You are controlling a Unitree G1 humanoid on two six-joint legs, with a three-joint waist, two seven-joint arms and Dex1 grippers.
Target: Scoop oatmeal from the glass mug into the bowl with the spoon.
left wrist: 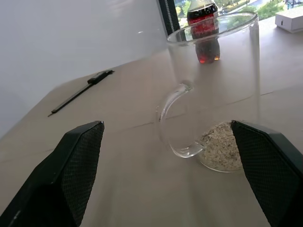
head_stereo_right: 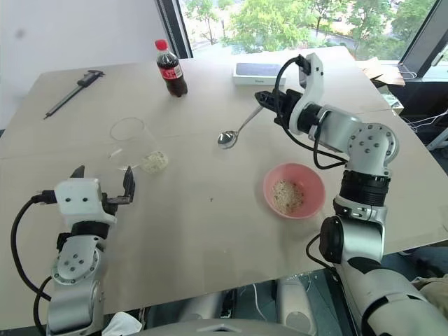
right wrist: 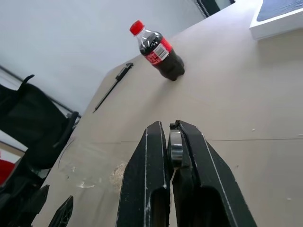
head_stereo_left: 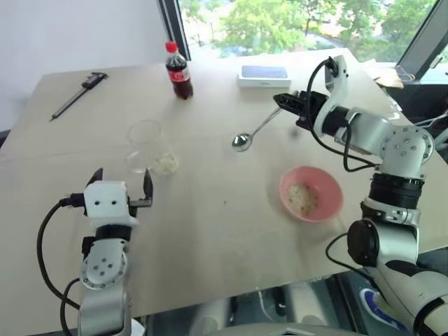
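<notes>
The left tool (head_stereo_left: 120, 185) is held wide open and empty, its two black textured fingers (left wrist: 71, 175) spread well apart. Just ahead of it, apart from both fingers, stands the glass mug (head_stereo_left: 145, 145): clear, straight-sided, with a curved handle turned toward the tool. A low lumpy layer of pale oatmeal (left wrist: 222, 146) lies at its bottom.

The surface (head_stereo_left: 210, 210) is a pale, smooth board. Beyond the left tool, far off, a black caliper (head_stereo_left: 78, 94) lies flat; a dark cola bottle (head_stereo_left: 178, 71) with a red cap stands upright beyond the mug.

The right tool (head_stereo_left: 283, 100) is clamped shut on the handle end of the spoon (head_stereo_left: 253, 131), a slim shiny metal piece; its oval bowl hangs down toward the mug's side, above the surface. A white box (head_stereo_left: 264, 75) lies just behind this tool. Below and nearer than the right tool sits the shallow salmon-pink bowl (head_stereo_left: 331, 203), holding some oatmeal.
</notes>
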